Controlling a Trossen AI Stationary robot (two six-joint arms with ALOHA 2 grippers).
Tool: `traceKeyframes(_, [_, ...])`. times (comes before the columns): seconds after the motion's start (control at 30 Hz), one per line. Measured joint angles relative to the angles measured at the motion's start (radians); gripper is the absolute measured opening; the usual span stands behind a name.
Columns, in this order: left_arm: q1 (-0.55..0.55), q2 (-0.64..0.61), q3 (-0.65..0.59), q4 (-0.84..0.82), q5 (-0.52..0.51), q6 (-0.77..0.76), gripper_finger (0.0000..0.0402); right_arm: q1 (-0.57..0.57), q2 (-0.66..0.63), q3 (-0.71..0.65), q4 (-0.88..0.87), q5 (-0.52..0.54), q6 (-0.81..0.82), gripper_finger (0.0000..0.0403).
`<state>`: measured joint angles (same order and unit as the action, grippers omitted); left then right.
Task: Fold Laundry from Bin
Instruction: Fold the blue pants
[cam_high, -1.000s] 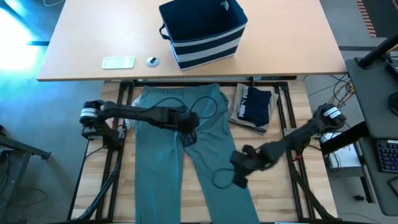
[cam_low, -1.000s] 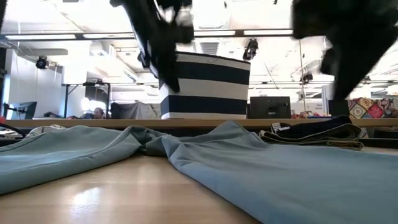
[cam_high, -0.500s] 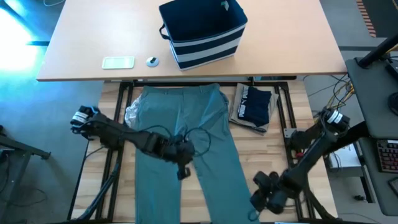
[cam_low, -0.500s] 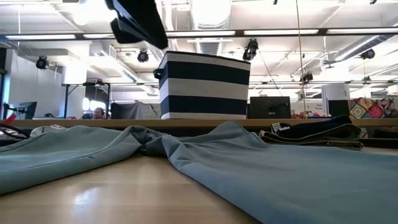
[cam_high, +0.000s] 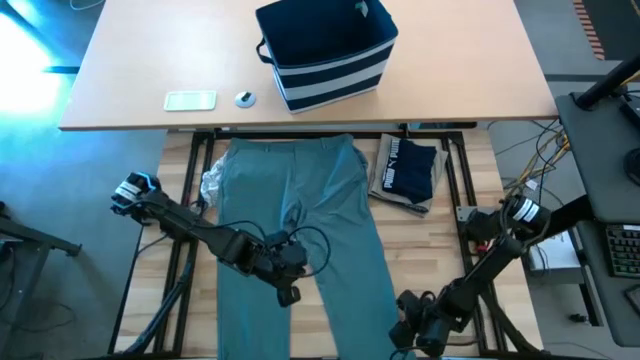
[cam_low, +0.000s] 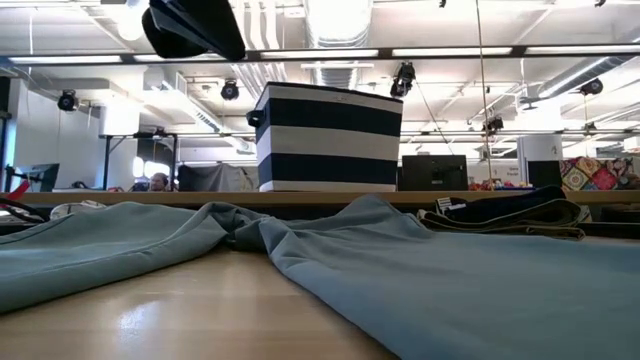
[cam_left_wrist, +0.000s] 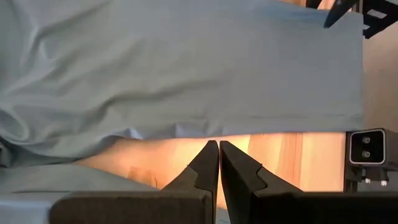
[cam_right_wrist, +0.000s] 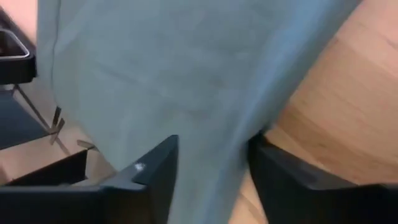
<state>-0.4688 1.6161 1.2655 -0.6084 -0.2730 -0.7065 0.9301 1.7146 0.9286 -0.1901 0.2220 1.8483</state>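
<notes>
The teal-green trousers (cam_high: 295, 240) lie spread flat on the wooden table, waist toward the far edge and legs toward the near edge. My left gripper (cam_high: 287, 292) is shut and hovers over the bare strip between the two legs (cam_left_wrist: 217, 163). My right gripper (cam_high: 410, 335) is open by the near end of the right leg, its fingers on either side of that leg's outer edge (cam_right_wrist: 249, 134). The striped navy bin (cam_high: 325, 50) stands on the far tabletop. My right gripper comes slanting down over the outer edge (cam_right_wrist: 249, 134) of the trousers' right leg near its hem, one finger (cam_right_wrist: 146, 177) over the cloth and the other (cam_right_wrist: 292, 177) over bare wood. I cannot tell whether they touch the cloth.
A folded navy garment with white print (cam_high: 408, 168) lies on a tan one, right of the trousers' waist. A crumpled grey-white piece (cam_high: 210, 182) lies at the waist's left. A white flat object (cam_high: 190, 100) and a small round one (cam_high: 245, 98) lie left of the bin.
My left gripper has gone from the trousers' upper part toward the near edge, to the gap between the legs, staying shut. My right gripper has gone from over the middle of the right leg toward the near edge and down, rolling as it went. The trousers lie as before.
</notes>
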Motion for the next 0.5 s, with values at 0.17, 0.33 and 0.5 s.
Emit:
traceKeyframes(0.17, [-0.006, 0.001, -0.013, 0.023, -0.008, -0.01, 0.0, -0.019, -0.038, 0.032, -0.21, 0.001, 0.018, 0.0044])
traceKeyframes(0.33, [-0.006, 0.001, -0.05, 0.088, -0.01, -0.009, 0.0, -0.048, -0.13, 0.196, -0.683, -0.05, -0.057, 0.001])
traceKeyframes(0.5, [-0.006, 0.001, -0.082, 0.246, -0.009, 0.066, 0.0, -0.071, -0.165, 0.369, -0.838, -0.084, -0.161, 0.0009])
